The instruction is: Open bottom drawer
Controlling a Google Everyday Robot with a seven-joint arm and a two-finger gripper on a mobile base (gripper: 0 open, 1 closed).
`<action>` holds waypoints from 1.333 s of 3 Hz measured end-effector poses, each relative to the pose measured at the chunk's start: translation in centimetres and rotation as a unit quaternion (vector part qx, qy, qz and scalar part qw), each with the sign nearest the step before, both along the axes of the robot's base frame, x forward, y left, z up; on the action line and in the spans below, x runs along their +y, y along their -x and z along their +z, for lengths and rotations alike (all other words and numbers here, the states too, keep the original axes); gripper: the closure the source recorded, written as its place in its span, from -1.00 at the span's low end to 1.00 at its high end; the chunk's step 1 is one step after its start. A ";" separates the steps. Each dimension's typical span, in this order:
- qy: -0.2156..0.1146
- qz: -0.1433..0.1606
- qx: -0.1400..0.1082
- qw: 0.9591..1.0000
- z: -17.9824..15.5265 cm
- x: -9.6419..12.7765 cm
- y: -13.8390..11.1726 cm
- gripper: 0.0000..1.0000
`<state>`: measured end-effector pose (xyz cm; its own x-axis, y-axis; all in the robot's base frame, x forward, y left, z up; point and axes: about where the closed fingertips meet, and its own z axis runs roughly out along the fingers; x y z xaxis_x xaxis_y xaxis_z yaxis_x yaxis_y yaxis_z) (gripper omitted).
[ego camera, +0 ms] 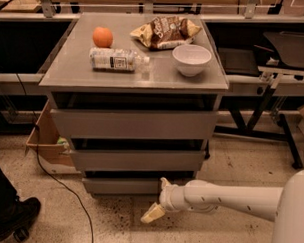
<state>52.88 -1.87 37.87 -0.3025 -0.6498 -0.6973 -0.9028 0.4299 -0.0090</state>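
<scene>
Claw (158,199) spread wide; low, just beside the right end of the bottom drawer (122,186).

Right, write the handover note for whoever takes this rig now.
Pincer: open, holding nothing, low by the right end of the bottom drawer. Its upper finger is close to the drawer front; I cannot tell if they touch.
Bottom drawer: lowest of three in the grey cabinet, and it does not look pulled out.
Done: pincer positioned at the drawer.
Left: catch the front and pull it open.
</scene>
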 end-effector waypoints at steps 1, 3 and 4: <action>0.050 -0.012 -0.053 0.997 -0.8 -2.6 -3.8 -1.00; 0.075 -0.027 -0.069 0.994 -7.6 -10.1 -10.1 -1.00; 0.067 -0.020 -0.059 0.996 -8.1 -9.9 -9.8 -1.00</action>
